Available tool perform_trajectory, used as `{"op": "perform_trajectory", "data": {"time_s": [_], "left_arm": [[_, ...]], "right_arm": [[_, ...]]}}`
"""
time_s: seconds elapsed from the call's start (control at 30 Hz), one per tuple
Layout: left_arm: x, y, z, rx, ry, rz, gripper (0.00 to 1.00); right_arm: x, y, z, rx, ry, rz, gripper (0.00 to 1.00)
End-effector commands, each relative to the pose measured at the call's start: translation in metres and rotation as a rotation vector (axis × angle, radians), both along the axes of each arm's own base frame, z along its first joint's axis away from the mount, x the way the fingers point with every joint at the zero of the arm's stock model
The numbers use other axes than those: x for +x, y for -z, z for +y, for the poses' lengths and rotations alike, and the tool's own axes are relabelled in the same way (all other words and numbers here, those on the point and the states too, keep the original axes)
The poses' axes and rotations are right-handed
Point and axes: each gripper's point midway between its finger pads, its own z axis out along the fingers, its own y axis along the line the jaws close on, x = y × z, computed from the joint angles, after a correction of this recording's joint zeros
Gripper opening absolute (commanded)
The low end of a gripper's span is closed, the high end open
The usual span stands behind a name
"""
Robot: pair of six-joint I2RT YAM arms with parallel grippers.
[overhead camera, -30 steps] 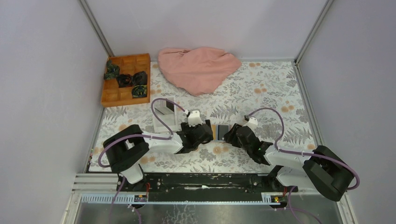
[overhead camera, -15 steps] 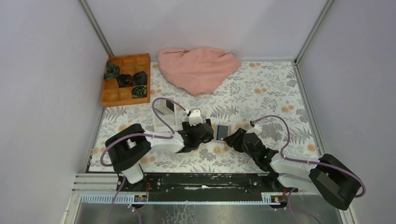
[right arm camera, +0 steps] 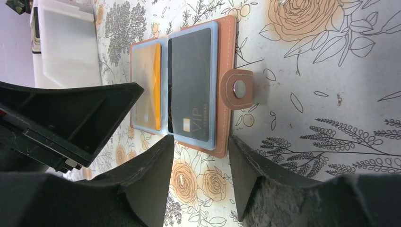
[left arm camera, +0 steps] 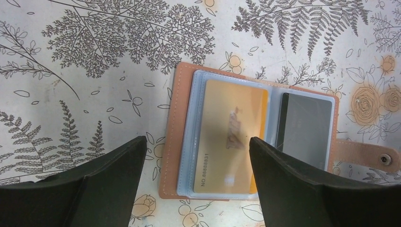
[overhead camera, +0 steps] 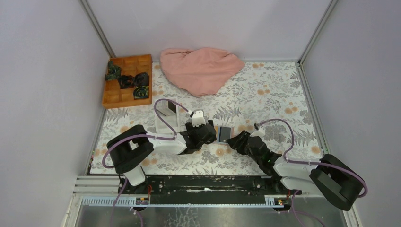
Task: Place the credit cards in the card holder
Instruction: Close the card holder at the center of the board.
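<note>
Shows the holder (left arm camera: 172, 132) lying open and flat on the flowered table (left arm camera: 94, 94), clear sleeves facing up. Carries a gold card (left arm camera: 231, 137) in one sleeve and a grey card (left arm camera: 305, 130) in the other, the grey one on the side of the tab (left arm camera: 369, 156), unsnapped and sticking out from the holder's edge. Sets the left gripper (left arm camera: 197, 146) straight above the holder's gold half, fingers spread wide, grasping nothing. Sets the right gripper (right arm camera: 201, 142) low at the holder's grey half, fingers parted, released and empty, the holder's long edge right at the gap between the tips; contact with it impossible to tell. Puts a white tray (right arm camera: 66, 47) just past the holder's gold side, and an orange box (overhead camera: 127, 80) and a pink cloth (overhead camera: 201, 68) well beyond the holder, at the far side
</note>
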Motion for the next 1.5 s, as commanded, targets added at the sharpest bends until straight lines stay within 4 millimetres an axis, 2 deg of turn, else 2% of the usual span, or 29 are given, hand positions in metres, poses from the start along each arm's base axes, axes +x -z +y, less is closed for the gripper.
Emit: {"op": "perform_trajectory", "data": {"time_s": [0.0, 0.13, 0.53, 0.67, 0.97, 1.47], "left_arm": [[-0.009, 0.016, -0.005, -0.006, 0.038, 0.065, 0.86], [-0.010, 0.018, -0.007, -0.014, 0.046, 0.072, 0.85], [-0.015, 0.030, -0.011, -0.016, 0.066, 0.104, 0.83], [-0.015, 0.032, -0.012, -0.014, 0.070, 0.109, 0.82], [-0.015, 0.029, -0.013, -0.020, 0.074, 0.104, 0.82], [-0.020, 0.032, -0.006, -0.024, 0.074, 0.108, 0.82]], "right_arm": [[-0.005, 0.006, 0.003, 0.036, -0.005, 0.015, 0.54], [-0.006, 0.006, 0.001, 0.077, 0.014, 0.001, 0.54], [-0.002, -0.020, 0.001, 0.193, 0.023, -0.116, 0.53], [0.000, -0.015, 0.005, 0.175, 0.015, -0.101, 0.53], [0.002, 0.014, 0.014, 0.062, -0.023, -0.008, 0.50], [0.020, 0.004, 0.010, 0.042, 0.048, -0.062, 0.43]]}}
